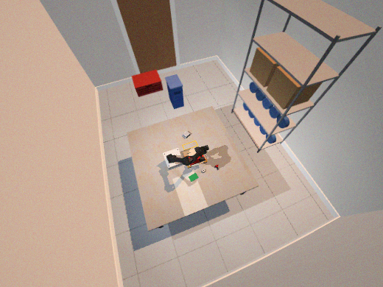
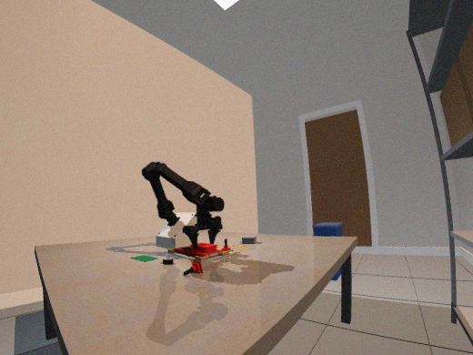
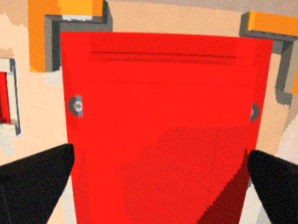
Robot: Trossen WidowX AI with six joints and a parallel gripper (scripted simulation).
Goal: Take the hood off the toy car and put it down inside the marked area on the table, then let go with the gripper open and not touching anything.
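Observation:
The red toy car (image 1: pixel 197 161) (image 2: pixel 184 250) (image 3: pixel 161 42) lies between orange corner brackets. Its hood (image 3: pixel 160 102) appears as a broad red panel between two round grey lamps in the wrist view; its exact edges are hard to tell. My gripper (image 2: pixel 204 246) (image 3: pixel 161 156) is open and empty, pointing down low over the car. In the wrist view its fingertips stand on either side of the panel; whether they touch it cannot be told. The arm hides the fingers in the top view. The marked area (image 1: pixel 189 142) is a yellow outline beside the car, towards the back of the table.
A grey block (image 1: pixel 186 135) (image 2: pixel 249 239) lies beyond the marked area. A green square (image 1: pixel 193 177) (image 2: pixel 144 258), a small dark round piece (image 1: pixel 203 171) (image 2: pixel 167 261) and a red-and-black piece (image 1: pixel 216 167) (image 2: pixel 196 267) lie on the car's other side. A small black post (image 2: pixel 226 243) stands near the car.

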